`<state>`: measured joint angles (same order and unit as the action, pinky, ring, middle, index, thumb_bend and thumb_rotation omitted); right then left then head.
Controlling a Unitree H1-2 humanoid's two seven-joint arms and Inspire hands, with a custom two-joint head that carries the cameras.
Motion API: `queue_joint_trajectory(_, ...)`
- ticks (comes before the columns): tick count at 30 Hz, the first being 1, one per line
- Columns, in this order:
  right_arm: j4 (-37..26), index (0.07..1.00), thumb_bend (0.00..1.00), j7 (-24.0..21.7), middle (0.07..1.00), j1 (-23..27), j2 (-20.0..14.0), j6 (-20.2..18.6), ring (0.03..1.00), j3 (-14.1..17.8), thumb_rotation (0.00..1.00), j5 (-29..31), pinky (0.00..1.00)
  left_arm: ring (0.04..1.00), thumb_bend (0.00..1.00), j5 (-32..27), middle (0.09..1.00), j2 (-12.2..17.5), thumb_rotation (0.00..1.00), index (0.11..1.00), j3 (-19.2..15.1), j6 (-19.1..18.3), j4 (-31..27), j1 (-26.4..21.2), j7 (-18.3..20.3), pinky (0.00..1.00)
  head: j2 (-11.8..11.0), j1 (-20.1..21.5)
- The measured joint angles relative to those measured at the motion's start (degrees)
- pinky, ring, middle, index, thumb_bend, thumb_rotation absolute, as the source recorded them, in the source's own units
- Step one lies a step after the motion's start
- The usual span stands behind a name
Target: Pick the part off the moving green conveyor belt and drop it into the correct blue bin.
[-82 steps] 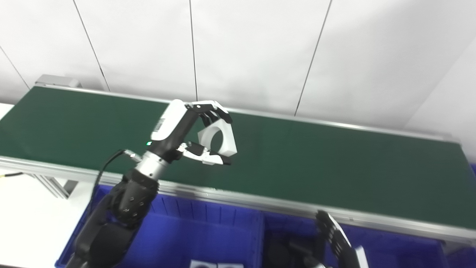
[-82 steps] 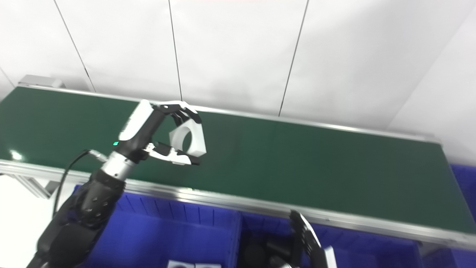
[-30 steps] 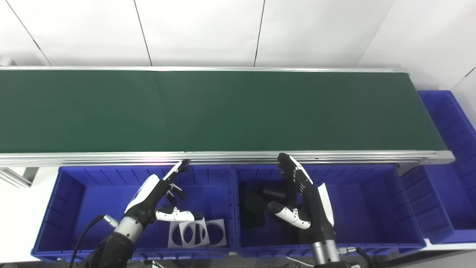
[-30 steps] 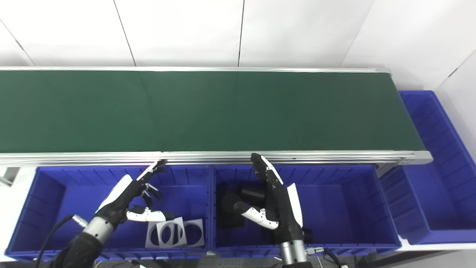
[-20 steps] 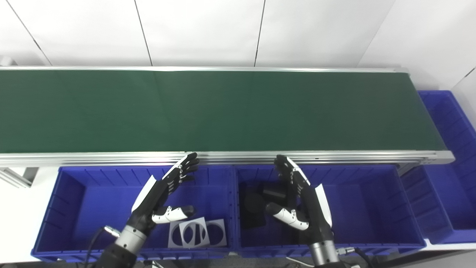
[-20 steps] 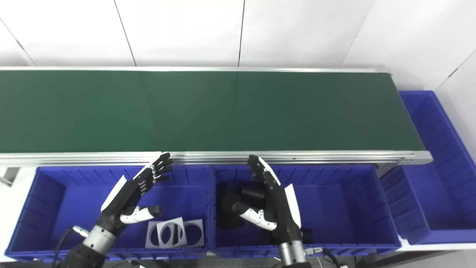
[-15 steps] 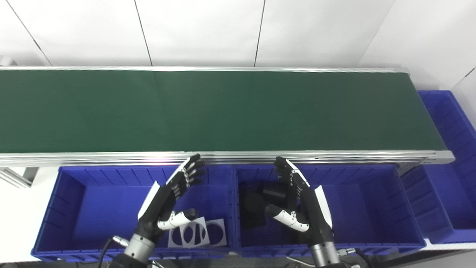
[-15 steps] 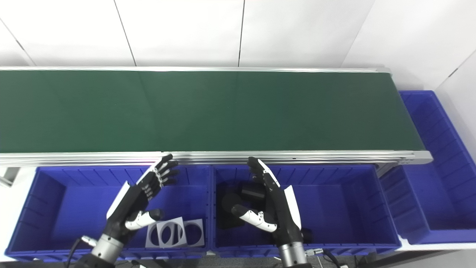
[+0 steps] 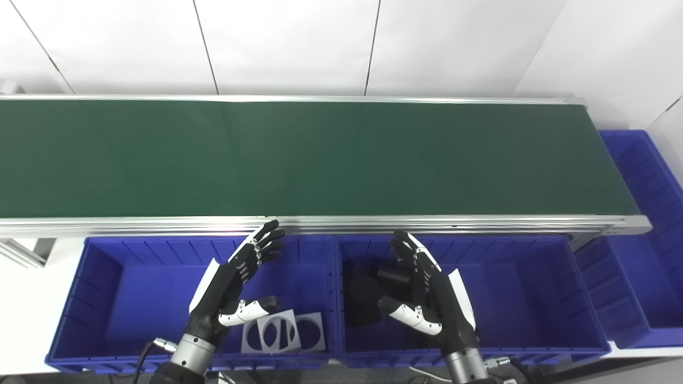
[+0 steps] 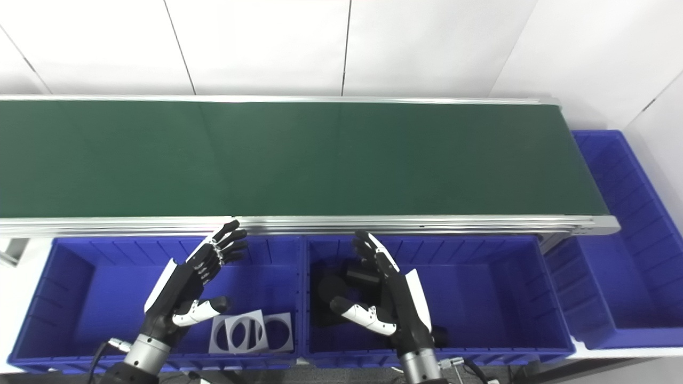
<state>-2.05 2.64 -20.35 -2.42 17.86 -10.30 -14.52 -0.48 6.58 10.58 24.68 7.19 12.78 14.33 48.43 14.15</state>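
Note:
The green conveyor belt (image 9: 320,154) carries no part anywhere in view. My left hand (image 9: 232,290) hovers open over the left blue bin (image 9: 106,298), fingers spread and holding nothing. Below it, white parts with round holes (image 9: 283,334) lie flat on that bin's floor. My right hand (image 9: 429,296) is open over the middle blue bin (image 9: 533,298), palm turned left. Black parts (image 9: 368,290) rest in that bin, partly hidden behind the right hand.
A third blue bin (image 9: 640,234) sits at the belt's right end. The aluminium belt rail (image 9: 320,224) runs just beyond both hands. White wall panels stand behind the belt, and a white table edge (image 9: 21,298) shows at the left.
Earlier my left hand held a white part above the belt; now that hand is open over the left bin and the part lies inside. The camera has tilted down. The right hand drifted slightly.

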Motion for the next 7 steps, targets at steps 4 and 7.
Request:
queue_joint_trajectory(4,0.00,0.895,0.90,0.00,0.860,0.00,-0.01,0.00,0.858,0.02,0.63,-0.03,0.81,0.835,0.84,0.12,0.876,-0.73,0.64,0.896,-0.58,0.00,0.08,0.01,-1.00,0.78,-0.09,0.00)
queue_joint_trajectory(7,0.01,0.891,0.91,0.02,0.855,0.02,0.05,0.00,0.854,0.07,0.63,-0.09,0.81,0.846,0.80,0.13,0.881,-1.84,0.66,0.903,-1.80,0.00,0.11,0.05,-2.63,0.79,-0.17,-0.09)
